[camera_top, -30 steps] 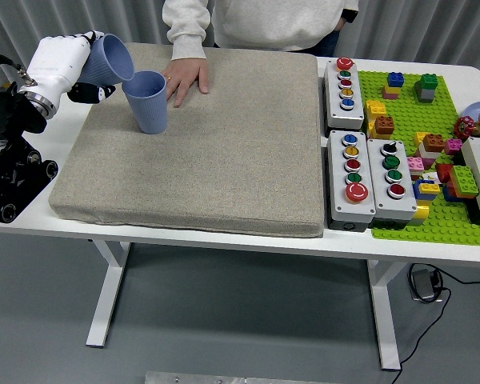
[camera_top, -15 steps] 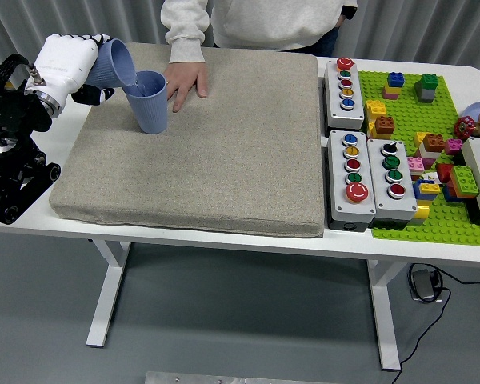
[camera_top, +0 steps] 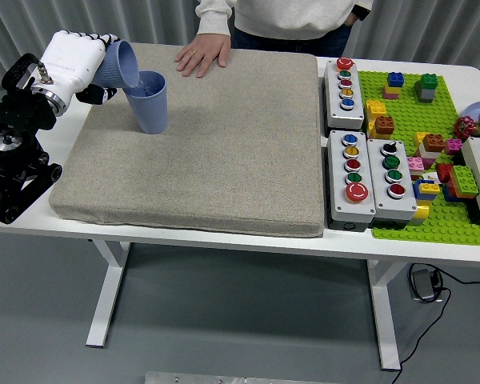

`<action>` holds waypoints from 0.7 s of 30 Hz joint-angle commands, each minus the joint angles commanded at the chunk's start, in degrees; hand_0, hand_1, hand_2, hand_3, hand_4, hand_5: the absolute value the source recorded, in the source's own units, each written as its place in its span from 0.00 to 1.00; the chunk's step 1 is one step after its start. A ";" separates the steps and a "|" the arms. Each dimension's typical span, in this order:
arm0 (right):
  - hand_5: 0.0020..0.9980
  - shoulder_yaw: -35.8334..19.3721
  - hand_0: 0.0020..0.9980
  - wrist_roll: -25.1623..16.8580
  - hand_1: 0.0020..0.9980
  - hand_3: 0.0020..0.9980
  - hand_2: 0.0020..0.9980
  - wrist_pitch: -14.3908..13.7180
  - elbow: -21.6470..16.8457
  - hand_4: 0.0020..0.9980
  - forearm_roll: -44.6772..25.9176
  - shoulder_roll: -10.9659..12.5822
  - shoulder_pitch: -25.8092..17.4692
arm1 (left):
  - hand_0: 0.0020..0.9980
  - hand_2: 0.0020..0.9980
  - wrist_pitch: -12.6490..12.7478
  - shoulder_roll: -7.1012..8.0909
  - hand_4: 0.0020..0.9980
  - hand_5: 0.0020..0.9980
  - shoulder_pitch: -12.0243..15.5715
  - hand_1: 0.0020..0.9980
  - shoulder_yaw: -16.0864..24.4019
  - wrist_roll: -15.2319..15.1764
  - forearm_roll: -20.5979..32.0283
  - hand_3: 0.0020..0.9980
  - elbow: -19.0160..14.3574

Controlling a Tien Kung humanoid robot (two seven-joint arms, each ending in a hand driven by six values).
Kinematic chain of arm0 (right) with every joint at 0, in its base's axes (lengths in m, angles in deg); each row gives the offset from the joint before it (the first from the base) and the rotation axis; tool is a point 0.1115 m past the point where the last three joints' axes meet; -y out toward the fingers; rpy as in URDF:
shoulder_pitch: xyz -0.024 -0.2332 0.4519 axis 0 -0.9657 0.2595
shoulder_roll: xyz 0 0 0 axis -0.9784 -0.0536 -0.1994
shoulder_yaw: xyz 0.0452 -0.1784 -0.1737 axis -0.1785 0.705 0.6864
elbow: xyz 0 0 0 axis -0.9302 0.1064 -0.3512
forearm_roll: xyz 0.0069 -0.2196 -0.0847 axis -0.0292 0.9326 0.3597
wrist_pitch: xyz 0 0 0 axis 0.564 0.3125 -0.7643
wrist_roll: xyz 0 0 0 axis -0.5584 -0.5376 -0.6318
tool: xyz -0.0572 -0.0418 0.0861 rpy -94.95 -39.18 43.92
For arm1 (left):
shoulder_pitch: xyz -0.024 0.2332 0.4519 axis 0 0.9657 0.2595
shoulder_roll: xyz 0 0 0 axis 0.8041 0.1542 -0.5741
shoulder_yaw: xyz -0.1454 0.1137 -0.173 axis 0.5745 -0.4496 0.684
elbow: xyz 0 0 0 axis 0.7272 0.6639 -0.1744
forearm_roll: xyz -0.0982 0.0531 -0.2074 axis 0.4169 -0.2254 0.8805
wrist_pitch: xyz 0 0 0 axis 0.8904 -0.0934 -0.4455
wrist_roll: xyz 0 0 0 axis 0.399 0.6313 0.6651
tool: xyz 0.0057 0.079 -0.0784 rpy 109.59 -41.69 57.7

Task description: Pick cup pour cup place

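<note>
My left hand, white with black fingertips, is shut on a blue cup at the mat's far left. That cup is tipped steeply to the right, its mouth over the rim of a second blue cup. The second cup stands upright on the grey mat. A person's hand lies flat on the mat's far edge, well right of both cups. My right hand is out of view.
Three grey button boxes stand right of the mat. A green baseplate with several bricks fills the table's right end. My black left arm hangs over the table's left edge.
The held cup has tipped further, until its mouth meets the standing cup's rim. The person's hand has drawn back from beside the standing cup to the mat's far edge.
</note>
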 joint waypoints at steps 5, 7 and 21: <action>0.07 0.05 0.67 -0.03 0.59 0.57 0.55 -0.01 0.01 0.00 -0.13 0.04 0.16 | 0.45 0.51 -0.18 0.03 0.71 0.10 -0.30 0.49 -0.03 0.20 -0.59 0.54 -0.01; 0.07 0.17 0.67 -0.08 0.59 0.57 0.55 -0.05 0.02 0.00 -0.35 0.06 0.19 | 0.45 0.51 -0.20 0.10 0.71 0.10 -0.44 0.49 -0.17 0.31 -1.09 0.54 -0.06; 0.06 0.64 0.67 -0.25 0.59 0.57 0.55 -0.19 0.03 0.00 -0.96 0.27 0.22 | 0.44 0.51 -0.11 0.62 0.71 0.11 -3.48 0.49 -5.46 1.36 -2.64 0.54 0.73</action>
